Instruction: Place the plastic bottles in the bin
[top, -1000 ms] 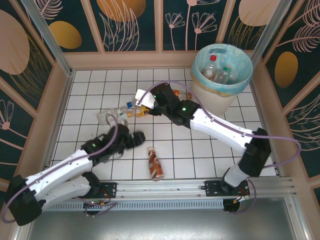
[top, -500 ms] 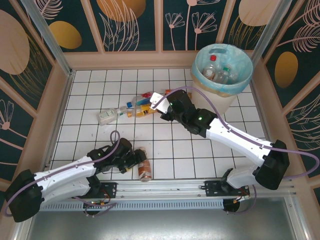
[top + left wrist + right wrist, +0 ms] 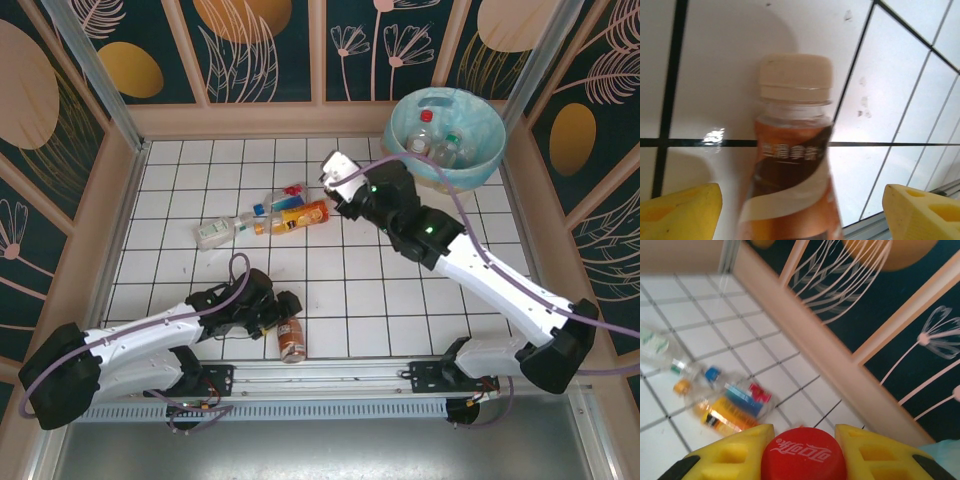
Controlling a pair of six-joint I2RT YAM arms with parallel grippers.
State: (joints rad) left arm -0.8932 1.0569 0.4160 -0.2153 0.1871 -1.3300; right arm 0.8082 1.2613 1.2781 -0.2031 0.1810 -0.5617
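The right gripper is lifting clear of the bottle cluster and swinging far and right toward the bin, a red-capped bottle pinched in its jaws. The left gripper is pulling back toward the near edge, wide-jawed over the brown bottle, which is now sitting a touch further left and nearer.

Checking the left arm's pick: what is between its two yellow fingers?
In the left wrist view, a brown bottle with a cream cap lies on the white tiles between the left gripper's open fingers.
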